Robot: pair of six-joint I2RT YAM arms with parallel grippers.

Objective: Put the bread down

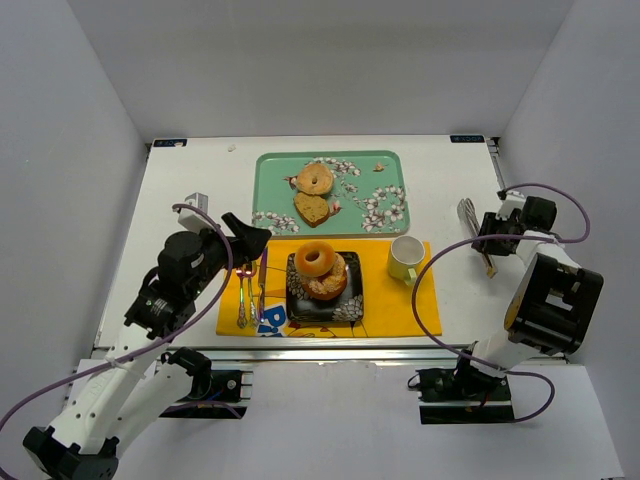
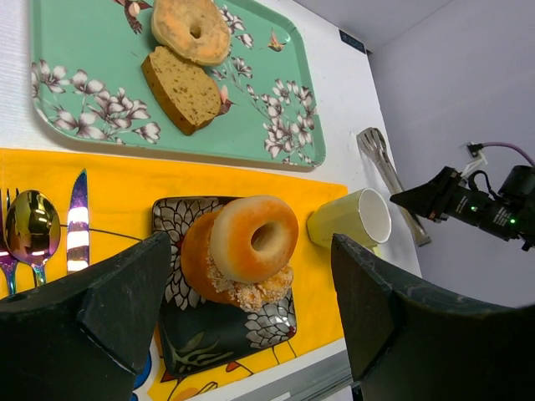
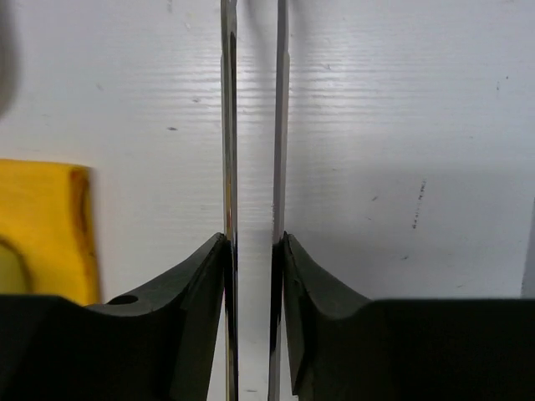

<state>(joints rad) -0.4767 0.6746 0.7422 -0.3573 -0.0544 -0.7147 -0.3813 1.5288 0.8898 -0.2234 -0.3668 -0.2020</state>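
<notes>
Currently hovering left gripper (image 1: 248, 236), jaws released, left of doughnuts (image 2: 234, 251) | holding tongs (image 3: 228, 125) in right gripper (image 3: 253, 242) | leaving bread slice (image 2: 185, 90) on tray (image 2: 84, 58)

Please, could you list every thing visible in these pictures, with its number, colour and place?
tray: one, green with white flowers, far middle of the table
bagel: one, light brown, on the tray
bread slice: one, brown, on the tray beside that bagel
placemat: one, yellow, nearer than the tray
plate: one, black with flowers, on the placemat
stacked bagels: at least two, orange, on the plate
cup: one, pale yellow, right of the plate
fork, spoon, knife: one each, shiny, left of the plate
tongs: one, metal, table's right side
table: one, white
left fingers: two, black, open
right fingers: two, black, partly open around the tongs
</notes>
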